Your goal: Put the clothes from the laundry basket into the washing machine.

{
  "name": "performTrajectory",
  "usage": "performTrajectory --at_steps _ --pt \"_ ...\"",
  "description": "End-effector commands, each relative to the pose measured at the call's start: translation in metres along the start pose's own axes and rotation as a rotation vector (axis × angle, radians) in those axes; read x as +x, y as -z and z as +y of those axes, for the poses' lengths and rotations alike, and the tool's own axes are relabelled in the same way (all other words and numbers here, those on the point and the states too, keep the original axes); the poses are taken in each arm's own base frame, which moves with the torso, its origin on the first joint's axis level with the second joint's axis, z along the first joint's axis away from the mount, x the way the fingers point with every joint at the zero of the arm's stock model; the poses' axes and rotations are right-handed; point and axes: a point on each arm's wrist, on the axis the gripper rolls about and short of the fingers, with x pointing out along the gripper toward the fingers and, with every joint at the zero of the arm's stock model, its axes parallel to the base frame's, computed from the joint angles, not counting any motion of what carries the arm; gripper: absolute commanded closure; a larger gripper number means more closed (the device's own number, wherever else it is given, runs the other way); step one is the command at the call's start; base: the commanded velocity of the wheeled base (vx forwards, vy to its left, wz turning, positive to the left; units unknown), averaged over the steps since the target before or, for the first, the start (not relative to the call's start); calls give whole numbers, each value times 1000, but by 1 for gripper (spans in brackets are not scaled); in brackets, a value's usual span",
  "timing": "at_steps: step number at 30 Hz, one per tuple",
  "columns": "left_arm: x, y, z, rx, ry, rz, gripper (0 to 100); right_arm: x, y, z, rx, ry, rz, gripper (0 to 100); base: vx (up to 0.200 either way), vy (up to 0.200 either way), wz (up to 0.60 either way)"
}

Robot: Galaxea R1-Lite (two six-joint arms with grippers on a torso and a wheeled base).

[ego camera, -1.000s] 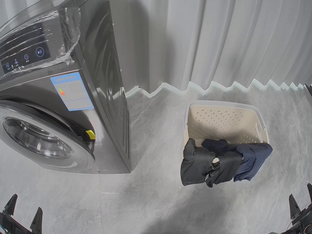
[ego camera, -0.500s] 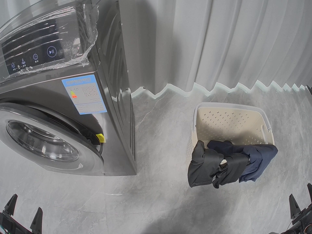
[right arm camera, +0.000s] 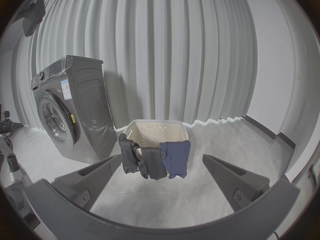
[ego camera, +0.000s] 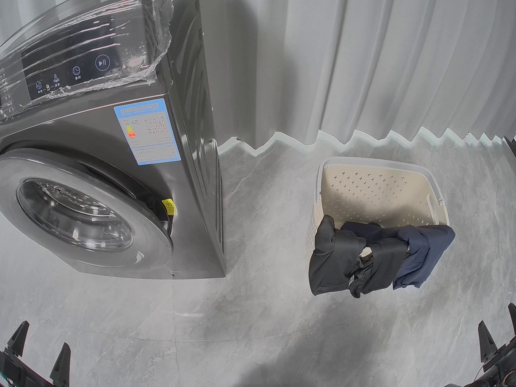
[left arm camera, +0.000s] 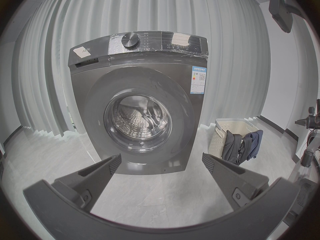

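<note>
A grey front-loading washing machine stands on the left, its round glass door ajar. To its right sits a cream laundry basket. Dark grey clothes and a navy garment hang over the basket's near rim. My left gripper is open low at the left, facing the machine door. My right gripper is open low at the right, facing the basket. Both hold nothing.
White curtains hang behind the machine and basket. The pale grey tiled floor lies open between me, the machine and the basket. A plastic film wraps the machine's control panel.
The whole head picture has shifted: the machine and basket sit further right and slightly higher than a second ago, so the camera moved. Both grippers keep the same place in view.
</note>
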Motion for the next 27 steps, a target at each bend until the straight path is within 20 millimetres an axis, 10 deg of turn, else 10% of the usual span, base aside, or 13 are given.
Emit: performTrajectory --at_steps 1,27 --pt "0 5 0 0 0 6 0 1 5 0 0 0 11 0 0 200 0" --pt "0 5 0 0 0 6 0 1 5 0 0 3 12 0 0 146 0"
